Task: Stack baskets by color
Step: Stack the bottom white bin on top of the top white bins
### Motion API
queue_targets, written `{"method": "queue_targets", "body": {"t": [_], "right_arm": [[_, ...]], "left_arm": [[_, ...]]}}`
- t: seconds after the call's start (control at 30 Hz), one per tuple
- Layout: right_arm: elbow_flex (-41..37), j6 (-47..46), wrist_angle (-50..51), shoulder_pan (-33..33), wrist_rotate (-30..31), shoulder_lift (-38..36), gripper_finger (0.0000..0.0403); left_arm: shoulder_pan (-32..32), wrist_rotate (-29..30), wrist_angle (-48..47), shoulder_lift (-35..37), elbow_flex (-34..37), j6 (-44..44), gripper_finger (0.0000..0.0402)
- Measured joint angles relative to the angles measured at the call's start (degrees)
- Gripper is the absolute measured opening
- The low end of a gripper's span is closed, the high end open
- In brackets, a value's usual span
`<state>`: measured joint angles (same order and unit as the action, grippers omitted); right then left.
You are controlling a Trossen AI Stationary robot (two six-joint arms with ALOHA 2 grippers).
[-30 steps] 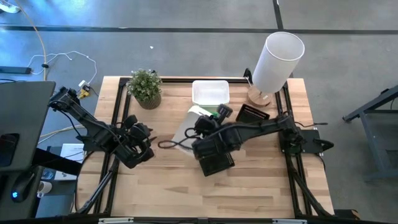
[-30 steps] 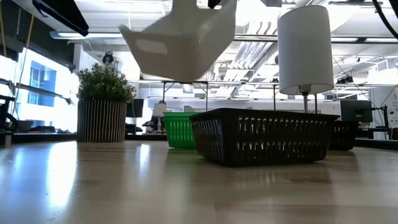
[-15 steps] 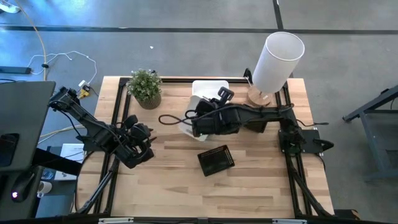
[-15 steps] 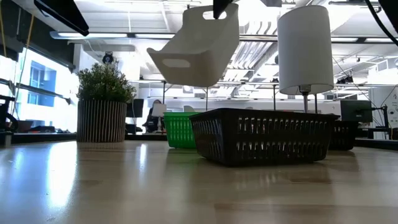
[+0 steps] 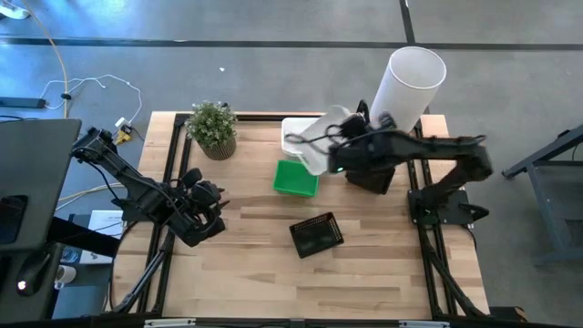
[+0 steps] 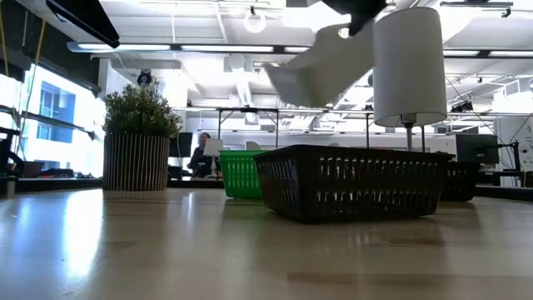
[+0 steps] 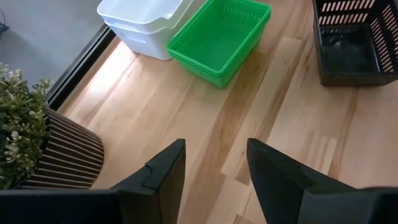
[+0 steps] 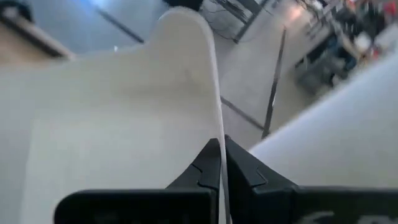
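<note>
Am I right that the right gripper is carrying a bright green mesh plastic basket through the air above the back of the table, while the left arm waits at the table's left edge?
Not quite: the basket pinched in the right gripper is the white plastic basket, as the right wrist view shows. The bright green mesh basket sits on the table. The rest holds: the left gripper waits at the left edge.

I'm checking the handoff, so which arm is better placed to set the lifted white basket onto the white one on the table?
The right. Its gripper is shut on the lifted white basket, right beside the white basket on the table. The left gripper waits, open and empty.
</note>
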<state>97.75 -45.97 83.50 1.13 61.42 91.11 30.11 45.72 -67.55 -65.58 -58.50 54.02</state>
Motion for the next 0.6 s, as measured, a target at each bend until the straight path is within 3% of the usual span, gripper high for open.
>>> {"method": "queue_targets", "body": {"t": [0.17,0.33,0.6], "right_arm": [[-12.78,-5.52,-10.82,-3.42,-0.08,-10.90,0.0000],[-25.65,-6.51,-27.59,-6.18,-2.19,-18.94,0.0000],[-40.64,-5.45,-55.12,-10.81,-8.99,-22.06,0.0000]], "left_arm": [[-0.13,0.59,0.19,0.00,0.00,-0.23,0.0156],[-0.34,5.23,0.25,0.00,0.00,-1.49,0.0156],[-3.87,6.37,0.53,0.00,0.00,-5.60,0.0156]]}}
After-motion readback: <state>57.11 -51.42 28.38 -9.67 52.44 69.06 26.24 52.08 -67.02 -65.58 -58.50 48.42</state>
